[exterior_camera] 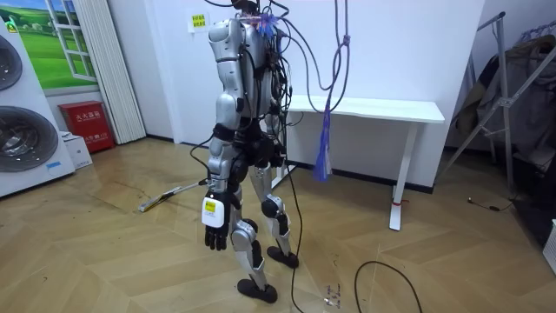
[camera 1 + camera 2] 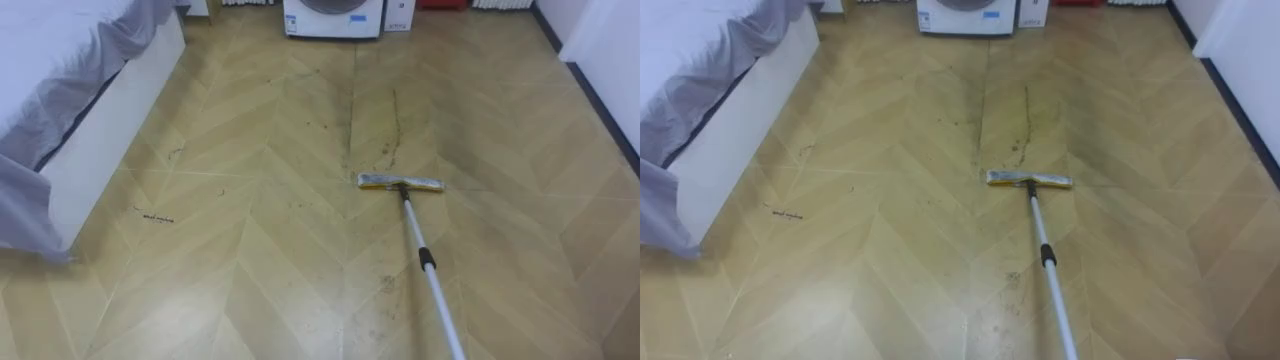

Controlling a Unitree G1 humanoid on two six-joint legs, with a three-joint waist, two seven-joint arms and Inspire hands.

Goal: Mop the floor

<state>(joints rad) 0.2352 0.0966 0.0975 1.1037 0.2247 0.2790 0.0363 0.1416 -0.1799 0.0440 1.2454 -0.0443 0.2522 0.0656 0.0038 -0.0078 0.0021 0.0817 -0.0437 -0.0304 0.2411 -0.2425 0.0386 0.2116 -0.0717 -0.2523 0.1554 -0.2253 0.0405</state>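
Observation:
A flat mop lies on the wooden floor ahead of me, its pad (image 2: 400, 183) set crosswise near the middle. Its white handle (image 2: 428, 268) runs back toward me and leaves the picture at the lower right. In the room view the mop (image 1: 162, 203) lies on the floor at the room view's left of the robot, and the handle's upper end passes behind the robot's hip. My left hand (image 1: 215, 233) hangs at my side with relaxed fingers and holds nothing. A dark streak of dirt (image 2: 390, 140) runs across the floor just beyond the pad.
A bed with a white base (image 2: 105, 125) and hanging grey sheet stands on my left. A washing machine (image 2: 333, 17) stands straight ahead at the far wall. A small dark scribble (image 2: 157, 216) marks the floor near the bed. A white desk (image 1: 373, 110) stands behind the robot.

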